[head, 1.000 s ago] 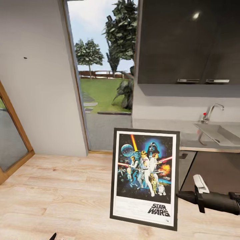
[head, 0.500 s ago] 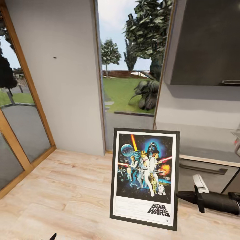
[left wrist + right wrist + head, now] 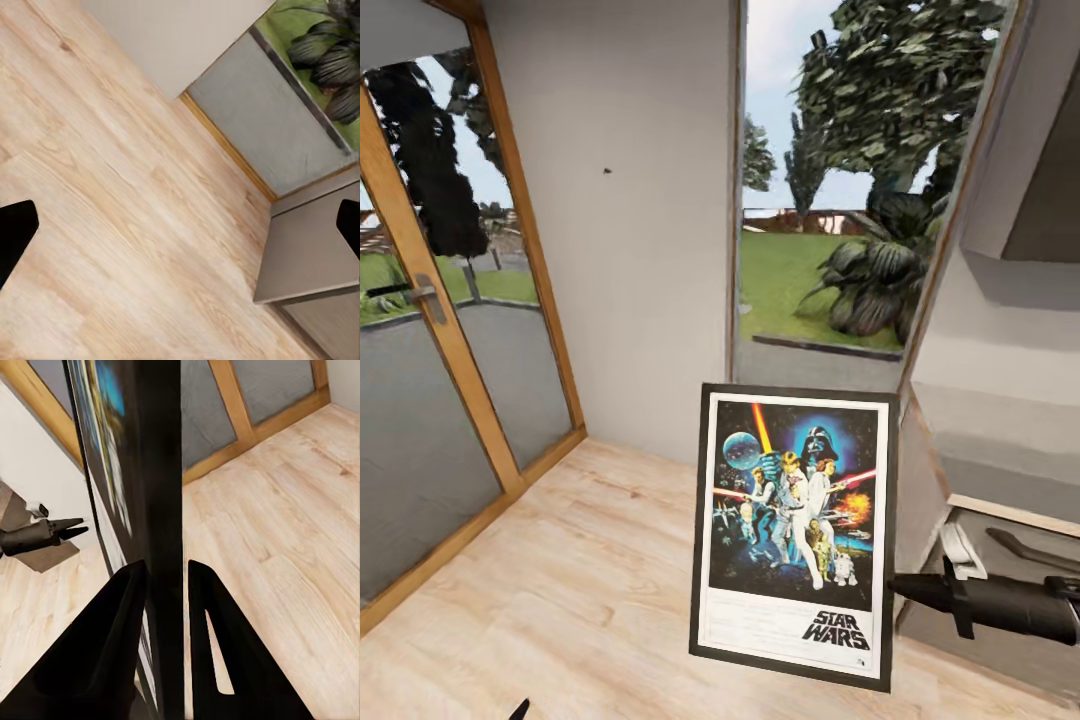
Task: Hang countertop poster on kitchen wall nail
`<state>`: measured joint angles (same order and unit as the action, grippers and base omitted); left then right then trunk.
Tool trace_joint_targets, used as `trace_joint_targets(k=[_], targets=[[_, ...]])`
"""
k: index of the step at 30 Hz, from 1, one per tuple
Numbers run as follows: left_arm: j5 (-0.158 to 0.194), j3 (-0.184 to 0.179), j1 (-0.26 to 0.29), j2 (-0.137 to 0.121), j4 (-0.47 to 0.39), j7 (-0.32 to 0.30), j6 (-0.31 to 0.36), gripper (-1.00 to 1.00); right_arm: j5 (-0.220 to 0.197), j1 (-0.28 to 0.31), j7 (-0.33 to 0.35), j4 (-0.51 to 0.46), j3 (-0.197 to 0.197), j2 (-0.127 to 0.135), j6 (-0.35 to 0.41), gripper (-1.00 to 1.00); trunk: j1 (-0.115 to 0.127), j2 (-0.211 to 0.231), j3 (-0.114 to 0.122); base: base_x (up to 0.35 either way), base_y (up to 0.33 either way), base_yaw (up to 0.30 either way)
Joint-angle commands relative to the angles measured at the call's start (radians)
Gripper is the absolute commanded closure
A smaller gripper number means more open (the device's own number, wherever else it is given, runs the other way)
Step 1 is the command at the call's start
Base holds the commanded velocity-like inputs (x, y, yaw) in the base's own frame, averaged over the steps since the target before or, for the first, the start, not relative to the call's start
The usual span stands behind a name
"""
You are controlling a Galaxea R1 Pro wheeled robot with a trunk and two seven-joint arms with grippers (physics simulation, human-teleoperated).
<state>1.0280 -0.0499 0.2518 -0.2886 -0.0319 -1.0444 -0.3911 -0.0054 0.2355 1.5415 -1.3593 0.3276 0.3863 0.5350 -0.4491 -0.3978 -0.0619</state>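
One poster (image 3: 793, 535) held upright in mid-air above the pale wooden floor (image 3: 560, 590), facing the head camera, its right edge pinched by the right gripper (image 3: 900, 587). Seen edge-on from the right wrist, frame of the poster (image 3: 161, 510) clamped between the two dark fingers (image 3: 112, 645), one on each face. Left gripper (image 3: 180, 225) spread wide, its black fingertips (image 3: 13, 232) at opposite borders of the left wrist picture, nothing between them but floor boards and a grey cabinet corner (image 3: 307, 262). Straight ahead in the head view, a plain grey wall (image 3: 640, 220) with one small dark nail (image 3: 607, 171) high up, well above the poster's top. Left of the wall, a wood-framed glass door (image 3: 430, 330) with a metal handle (image 3: 422, 293); right of it, a tall opening onto lawn and trees (image 3: 840, 200). At far right, the end of the grey worktop (image 3: 1000, 445) over dark cabinet fronts, close behind the right gripper.
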Motion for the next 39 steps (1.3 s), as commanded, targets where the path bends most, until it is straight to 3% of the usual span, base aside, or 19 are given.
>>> trace_joint_targets(k=[1,10,30,34,36,39], targets=[[0.004,-0.005,0.001,0.000,0.001,-0.002,-0.005,-1.00,-0.001,0.001,0.005,-0.001,0.001,0.000,0.013,1.00,-0.001,-0.002,-0.003,0.153,0.325,0.282],[0.004,-0.005,0.001,-0.001,0.001,-0.002,-0.003,-1.00,-0.001,0.000,0.005,-0.001,0.001,-0.001,0.013,1.00,-0.001,-0.002,-0.006,0.141,0.329,0.246],[0.001,-0.013,0.001,-0.001,0.001,-0.001,-0.003,-1.00,0.001,0.000,0.005,0.000,-0.001,-0.015,0.013,1.00,-0.001,-0.002,-0.006,0.135,0.331,0.012],[-0.033,-0.015,0.001,0.000,0.000,0.013,-0.001,-1.00,0.000,0.001,-0.006,0.000,-0.001,-0.016,0.014,1.00,-0.001,-0.002,-0.006,0.135,0.332,0.000],[-0.076,-0.016,0.001,0.004,0.000,0.072,-0.001,-1.00,-0.001,0.000,-0.012,0.000,0.001,-0.016,0.014,1.00,-0.001,-0.002,-0.006,0.135,0.332,0.000],[-0.098,-0.015,0.001,0.005,-0.002,0.120,-0.003,-1.00,-0.001,-0.001,-0.014,0.000,0.011,-0.015,0.015,1.00,-0.001,-0.002,-0.006,0.135,0.332,0.000]])
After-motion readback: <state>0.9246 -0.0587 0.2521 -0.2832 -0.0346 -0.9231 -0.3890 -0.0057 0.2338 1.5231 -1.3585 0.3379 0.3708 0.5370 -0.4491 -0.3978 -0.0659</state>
